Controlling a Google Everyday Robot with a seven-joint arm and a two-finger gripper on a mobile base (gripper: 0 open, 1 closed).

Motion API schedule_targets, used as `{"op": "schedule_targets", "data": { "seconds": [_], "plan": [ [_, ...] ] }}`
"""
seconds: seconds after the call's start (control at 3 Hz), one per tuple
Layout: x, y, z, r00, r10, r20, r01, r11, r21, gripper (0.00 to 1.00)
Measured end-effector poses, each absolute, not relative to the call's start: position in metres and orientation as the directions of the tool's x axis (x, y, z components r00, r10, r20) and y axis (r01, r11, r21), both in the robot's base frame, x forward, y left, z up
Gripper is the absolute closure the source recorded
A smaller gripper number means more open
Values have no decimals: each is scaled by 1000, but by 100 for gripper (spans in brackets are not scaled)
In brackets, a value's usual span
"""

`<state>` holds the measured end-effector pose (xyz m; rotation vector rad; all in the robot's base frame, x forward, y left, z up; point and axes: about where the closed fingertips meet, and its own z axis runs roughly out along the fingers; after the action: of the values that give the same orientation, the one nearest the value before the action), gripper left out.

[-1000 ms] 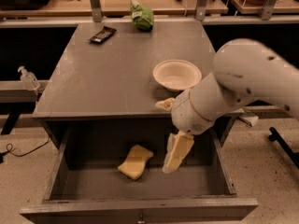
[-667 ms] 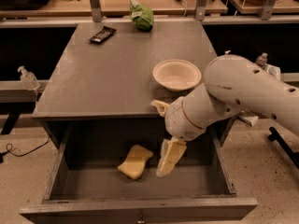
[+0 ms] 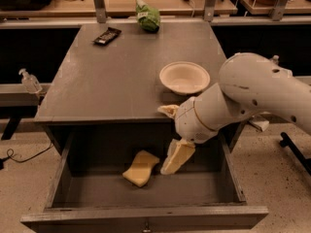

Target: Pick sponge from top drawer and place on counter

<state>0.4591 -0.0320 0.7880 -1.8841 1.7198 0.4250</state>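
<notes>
The pale-yellow sponge [image 3: 141, 168] lies flat on the floor of the open top drawer [image 3: 146, 216], a little left of its middle. My gripper [image 3: 175, 159] hangs inside the drawer on the white arm, just right of the sponge, with its flat yellowish fingers [image 3: 179, 155] pointing down and left. The fingertips are close to the sponge's right end but apart from it. The dark-grey counter [image 3: 112, 76] stretches behind the drawer.
A cream bowl [image 3: 184, 77] stands on the counter's right side near the front edge. A green bag [image 3: 147, 16] and a black flat object [image 3: 107, 35] lie at the back. A clear bottle [image 3: 30, 81] stands on the left bench.
My gripper has moved down and left inside the drawer, closer to the sponge. The sponge has not moved.
</notes>
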Motion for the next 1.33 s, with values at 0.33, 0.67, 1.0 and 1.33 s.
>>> {"op": "schedule_targets", "data": {
  "seconds": [0.33, 0.67, 1.0, 1.33],
  "plan": [
    [464, -40, 810, 138, -802, -582, -977, -13, -215, 23],
    [466, -45, 832, 157, -795, -586, -970, -12, -244, 20],
    [459, -47, 849, 171, -779, -603, -966, -13, -258, 19],
    [448, -44, 851, 165, -764, -623, -969, -8, -247, 19]
  ]
}}
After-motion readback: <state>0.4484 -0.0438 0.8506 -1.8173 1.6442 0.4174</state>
